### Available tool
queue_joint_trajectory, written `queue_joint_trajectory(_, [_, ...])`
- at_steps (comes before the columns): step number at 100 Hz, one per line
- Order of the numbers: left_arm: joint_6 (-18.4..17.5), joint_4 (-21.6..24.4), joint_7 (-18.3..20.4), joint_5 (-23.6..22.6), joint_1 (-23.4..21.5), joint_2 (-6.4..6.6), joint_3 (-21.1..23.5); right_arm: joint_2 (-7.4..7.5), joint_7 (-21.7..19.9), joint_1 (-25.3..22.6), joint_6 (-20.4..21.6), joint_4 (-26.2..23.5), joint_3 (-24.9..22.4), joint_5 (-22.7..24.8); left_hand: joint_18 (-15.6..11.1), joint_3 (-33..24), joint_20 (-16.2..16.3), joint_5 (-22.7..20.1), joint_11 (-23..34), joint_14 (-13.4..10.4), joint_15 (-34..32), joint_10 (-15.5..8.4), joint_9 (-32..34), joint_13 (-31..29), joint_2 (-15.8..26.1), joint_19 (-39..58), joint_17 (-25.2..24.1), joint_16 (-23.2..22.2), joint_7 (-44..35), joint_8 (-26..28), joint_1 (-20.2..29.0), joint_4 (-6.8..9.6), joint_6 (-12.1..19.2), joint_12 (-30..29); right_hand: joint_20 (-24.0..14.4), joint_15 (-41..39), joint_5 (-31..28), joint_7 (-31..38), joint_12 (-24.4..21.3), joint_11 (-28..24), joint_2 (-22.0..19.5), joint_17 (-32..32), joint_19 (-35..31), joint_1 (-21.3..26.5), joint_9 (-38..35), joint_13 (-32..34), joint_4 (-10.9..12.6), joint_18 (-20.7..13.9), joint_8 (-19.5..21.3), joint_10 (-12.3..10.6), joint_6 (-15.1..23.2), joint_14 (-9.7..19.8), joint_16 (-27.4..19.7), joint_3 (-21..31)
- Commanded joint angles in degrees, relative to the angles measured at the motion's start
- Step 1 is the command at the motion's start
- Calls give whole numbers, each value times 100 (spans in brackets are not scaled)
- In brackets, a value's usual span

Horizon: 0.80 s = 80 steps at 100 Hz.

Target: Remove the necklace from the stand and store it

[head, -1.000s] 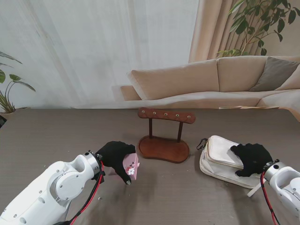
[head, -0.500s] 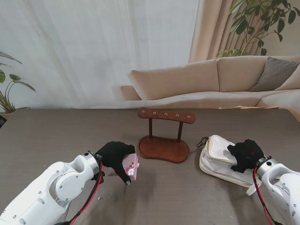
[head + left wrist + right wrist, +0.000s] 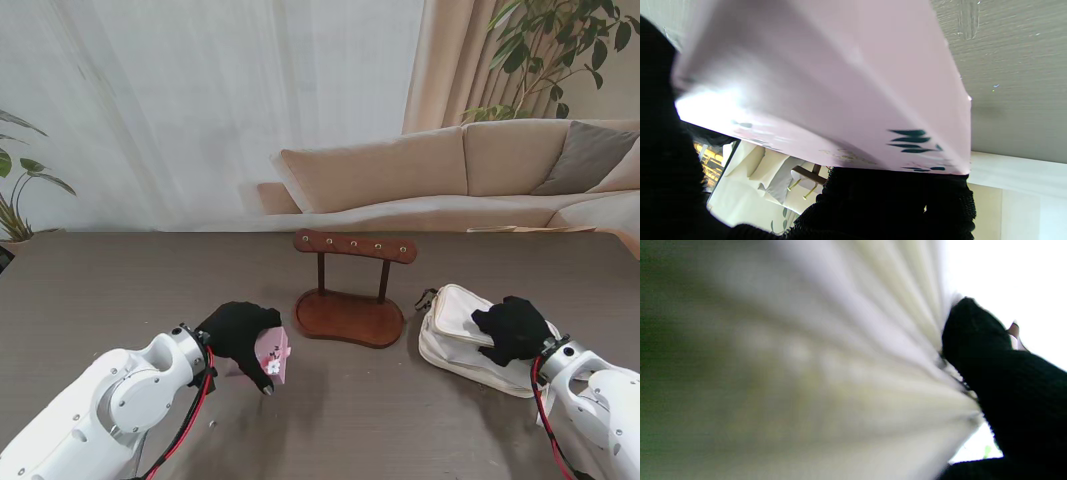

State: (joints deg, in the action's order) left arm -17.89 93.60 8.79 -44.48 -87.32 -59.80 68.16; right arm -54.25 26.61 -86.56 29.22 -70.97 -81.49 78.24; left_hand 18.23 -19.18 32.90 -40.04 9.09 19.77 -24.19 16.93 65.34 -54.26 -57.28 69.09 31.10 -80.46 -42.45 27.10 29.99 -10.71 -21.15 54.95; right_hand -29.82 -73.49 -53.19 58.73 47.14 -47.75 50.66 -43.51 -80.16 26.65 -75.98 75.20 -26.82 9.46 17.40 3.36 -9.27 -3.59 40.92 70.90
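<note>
Presently, a wooden stand [image 3: 350, 290] is seen upright near the middle of the grey table [image 3: 120, 280], its crossbar carried on two posts above an oval base. No necklace can be made out on the crossbar pegs, and its whereabouts cannot be told from any view.

The left hand [image 3: 240, 332], gloved in black, is held to the left of the stand base and nearer to me, apart from it. Its fingers are clamped on a small pink box [image 3: 273, 354] printed with a floral pattern. In the left wrist view the pink box [image 3: 826, 86] fills most of the picture, with dark fingers [image 3: 893, 200] pressed against its printed edge; the box is lifted clear of the table.

A white pouch [image 3: 468, 340] is lying on the table to the right of the stand, close beside the base. The right hand [image 3: 512, 330], also gloved in black, is resting on top of the pouch with its fingers curled over the upper surface. Whether the pouch is gripped or merely pressed cannot be told. The right wrist view is heavily blurred; only pale fabric folds [image 3: 826, 380] and one dark finger [image 3: 977, 330] against them are distinguishable.
</note>
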Motion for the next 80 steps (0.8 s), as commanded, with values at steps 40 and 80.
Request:
queue_joint_trajectory(40, [-9,66,43,-71,-47,-7,100,-303,-665,-485,804,-581,-202,-690,-214,-3609,90,-430,790,67,-915,-810,684,-379,1053,101,3,-224,-3845,544,2614,42,991,290,-335,72,-613,1195,188,34,-821,-1176,-98,984,-332,36,670,-84,492,-453,2607,546,46,1410])
queue_joint_trajectory(80, [-44,129,36,-133,-168,-2,264,-438,-845,-672,1051,-869,-21,-1144,-212,-3614,89,-429,790,62,-918,-813,687,-374,1048,101,3,-225,-3841,544,2616,41,995,287,-425,106,-593,1196,186,62,-772,-1152,-42,1009,-331,33,646,-74,427,-420,2536,465,49,1425])
